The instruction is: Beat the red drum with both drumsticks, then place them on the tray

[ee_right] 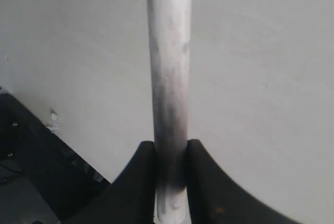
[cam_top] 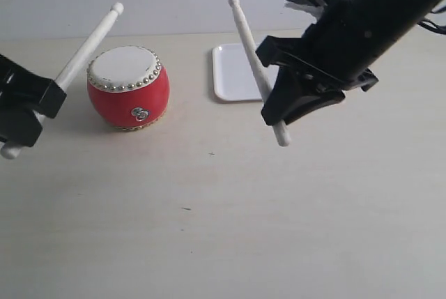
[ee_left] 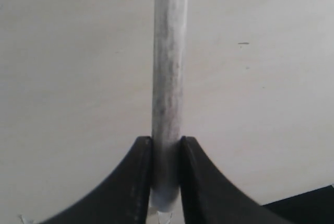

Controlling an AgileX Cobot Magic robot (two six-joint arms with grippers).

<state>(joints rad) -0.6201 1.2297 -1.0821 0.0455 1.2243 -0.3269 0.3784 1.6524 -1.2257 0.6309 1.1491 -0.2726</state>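
- Count: two drumsticks, two grippers, one drum, one tray, all over a pale table (cam_top: pixel 223 229).
- Left gripper (cam_top: pixel 50 97): black, at the left edge of the exterior view and partly cut off by it. Its jaws are clamped tight on the left drumstick (cam_top: pixel 87 47), and the left wrist view shows both pads pressed against the shaft.
- Left drumstick: tilted, with the knob end high and pointing up-right and the blunt end poking out below the gripper. Its shaft runs just beside the drum's upper left rim. Cannot tell whether it touches.
- Red drum (cam_top: pixel 127 93): upright on the table, left of centre, cream skin up, stud ring around the top, silver ring handle facing the camera. It is in full view, with nothing lying on the skin.
- Tray (cam_top: pixel 230 79): white, flat on the table, behind and to the right of the drum, apart from it. Its right part is hidden behind the right arm.
- Right drumstick (cam_top: pixel 244 37): steeply tilted, knob up. It crosses in front of the tray, and its lower end hangs clear of the table.
- Right gripper (cam_top: pixel 267 88): jaws shut on the right drumstick's lower half, confirmed in the right wrist view.
- Both wrist views show shaft, black finger pads, tabletop and some dark equipment in a lower corner, with the knob ends out of frame.
- A few small dark specks lie on the table's near side.
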